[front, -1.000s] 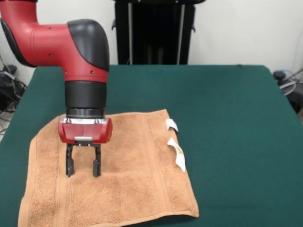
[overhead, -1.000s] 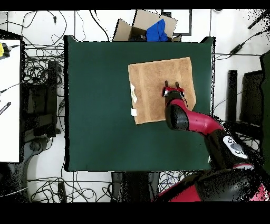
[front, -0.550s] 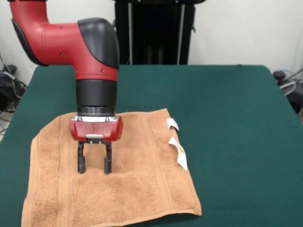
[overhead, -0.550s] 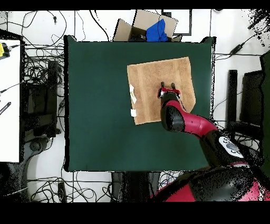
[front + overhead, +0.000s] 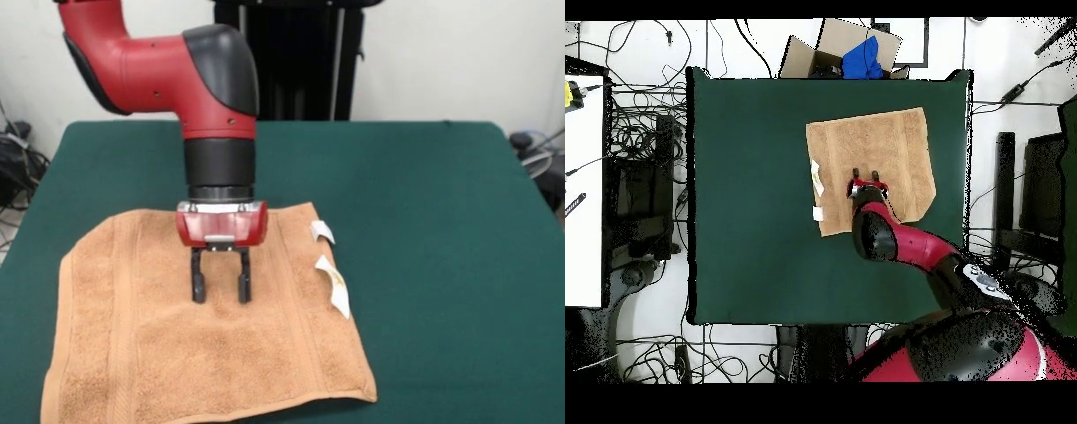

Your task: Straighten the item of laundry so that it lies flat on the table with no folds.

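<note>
Now the gripper (image 5: 221, 287) stands over the middle of the hand towel (image 5: 150, 353), jaws open and pointing down at a slant, holding nothing; tips at or just above the terry, contact not clear. Over the last second the arm has slid sideways across the cloth, from near one short end toward the edge carrying the white tags (image 5: 334, 285). Towel has crept slightly with it; the near corner sits a touch further along the green counter (image 5: 441, 230). Towel lies spread on the counter, no fold visible, border bands straight. My read: this was a smoothing sweep, and the job looks nearly finished.
</note>
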{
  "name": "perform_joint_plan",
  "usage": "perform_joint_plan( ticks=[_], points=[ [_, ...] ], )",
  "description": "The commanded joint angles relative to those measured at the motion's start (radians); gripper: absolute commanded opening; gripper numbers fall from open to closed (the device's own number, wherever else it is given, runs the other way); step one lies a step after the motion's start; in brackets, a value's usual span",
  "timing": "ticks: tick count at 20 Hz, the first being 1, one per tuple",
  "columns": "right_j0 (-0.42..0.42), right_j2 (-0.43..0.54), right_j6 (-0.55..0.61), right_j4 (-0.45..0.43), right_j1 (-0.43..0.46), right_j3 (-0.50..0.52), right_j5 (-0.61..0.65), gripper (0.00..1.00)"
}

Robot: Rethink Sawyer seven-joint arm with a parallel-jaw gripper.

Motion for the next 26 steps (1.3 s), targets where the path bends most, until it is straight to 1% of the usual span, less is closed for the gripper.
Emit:
perform_joint_plan(
  ticks=[1, 8, 12, 15, 17, 26],
  points=[
    [0.002, -0.012, 0.211, 0.025, 0.004, 0.068, 0.021, 1.00],
    [-0.040, 0.010, 0.172, -0.010, 0.017, 0.044, 0.064, 1.00],
    [-0.078, 0.045, 0.130, -0.046, 0.048, 0.001, 0.112, 1.00],
    [-0.034, -0.004, 0.178, -0.010, 0.026, 0.069, 0.046, 1.00],
    [-0.024, -0.009, 0.193, -0.001, 0.016, 0.097, 0.029, 1.00],
    [0.021, -0.046, 0.225, 0.037, 0.009, 0.140, -0.037, 1.00]
  ],
)
